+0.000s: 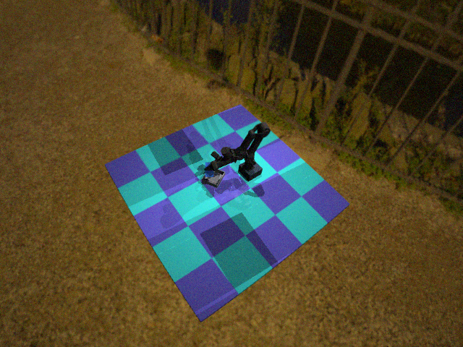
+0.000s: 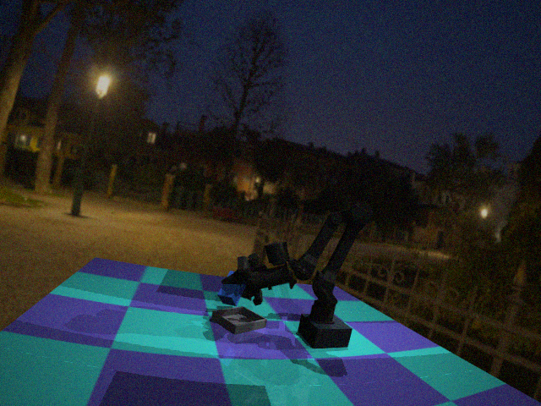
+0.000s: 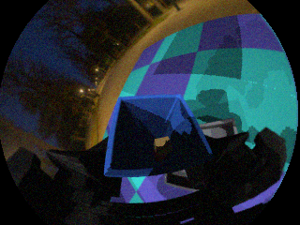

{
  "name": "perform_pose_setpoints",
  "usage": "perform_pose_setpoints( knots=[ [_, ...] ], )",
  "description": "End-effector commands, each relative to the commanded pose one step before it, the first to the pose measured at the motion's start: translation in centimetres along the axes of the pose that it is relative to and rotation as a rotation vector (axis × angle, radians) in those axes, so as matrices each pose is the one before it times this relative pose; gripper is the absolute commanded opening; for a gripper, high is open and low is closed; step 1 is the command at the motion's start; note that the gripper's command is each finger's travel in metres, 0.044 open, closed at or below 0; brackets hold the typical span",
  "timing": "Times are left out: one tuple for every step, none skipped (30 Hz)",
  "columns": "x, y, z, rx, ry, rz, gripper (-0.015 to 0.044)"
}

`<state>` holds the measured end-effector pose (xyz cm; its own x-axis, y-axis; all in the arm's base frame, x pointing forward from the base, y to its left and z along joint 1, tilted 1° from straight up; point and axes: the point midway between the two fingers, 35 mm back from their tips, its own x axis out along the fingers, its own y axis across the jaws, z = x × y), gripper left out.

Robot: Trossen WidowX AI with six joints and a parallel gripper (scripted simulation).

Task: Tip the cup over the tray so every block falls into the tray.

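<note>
A metal fence with upright bars borders the ground in the top and exterior views; low greenery grows along its foot. Sandy ground surrounds the checkered surface. In the exterior view, a lit street lamp stands on a dark post at the left, near tall tree trunks. A bare tree rises at center against a dark blue sky. A second light glows at the right.

No texts, labels, brands, numbers or signs can be read at any clock position in the three views.
</note>
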<state>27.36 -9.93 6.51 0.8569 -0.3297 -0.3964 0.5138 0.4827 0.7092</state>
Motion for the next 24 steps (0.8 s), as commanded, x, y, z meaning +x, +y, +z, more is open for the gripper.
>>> perform_pose_setpoints(
  knots=[
    [0.091, -0.066, -0.14, 0.0868, 0.00451, -0.00055, 0.0],
    [0.01, -0.005, -0.005, 0.0219, 0.0, 0.0, 0.0],
    [0.01, -0.005, -0.005, 0.0219, 0.0, 0.0, 0.0],
    [0.01, -0.005, -0.005, 0.0219, 0.0, 0.0, 0.0],
    [0.01, -0.005, -0.005, 0.0219, 0.0, 0.0, 0.0],
    [0.01, -0.006, -0.005, 0.0219, 0.0, 0.0, 0.0],
    [0.01, -0.006, -0.005, 0.0219, 0.0, 0.0, 0.0],
    [0.01, -0.006, -0.005, 0.0219, 0.0, 0.0, 0.0],
    [0.01, -0.006, -0.005, 0.0219, 0.0, 0.0, 0.0],
    [0.01, -0.006, -0.005, 0.0219, 0.0, 0.0, 0.0],
    [0.01, -0.006, -0.004, 0.0219, 0.0, 0.0, 0.0],
    [0.01, -0.006, -0.004, 0.0219, 0.0, 0.0, 0.0],
    [0.01, -0.006, -0.004, 0.0219, 0.0, 0.0, 0.0],
    [0.01, -0.006, -0.004, 0.0219, 0.0, 0.0, 0.0],
    [0.01, -0.006, -0.004, 0.0219, 0.0, 0.0, 0.0],
    [0.01, -0.007, -0.004, 0.0219, 0.0, 0.0, 0.0],
    [0.01, -0.007, -0.004, 0.0219, 0.0, 0.0, 0.0],
    [0.01, -0.007, -0.003, 0.0219, 0.0, 0.0, 0.0],
    [0.01, -0.007, -0.003, 0.0219, 0.0, 0.0, 0.0],
    [0.01, -0.007, -0.003, 0.0219, 0.0, 0.0, 0.0],
    [0.01, -0.007, -0.003, 0.0219, 0.0, 0.0, 0.0],
    [0.01, -0.007, -0.003, 0.0219, 0.0, 0.0, 0.0],
    [0.01, -0.007, -0.003, 0.0219, 0.0, 0.0, 0.0],
    [0.01, -0.007, -0.002, 0.0219, 0.0, 0.0, 0.0]
  ],
)
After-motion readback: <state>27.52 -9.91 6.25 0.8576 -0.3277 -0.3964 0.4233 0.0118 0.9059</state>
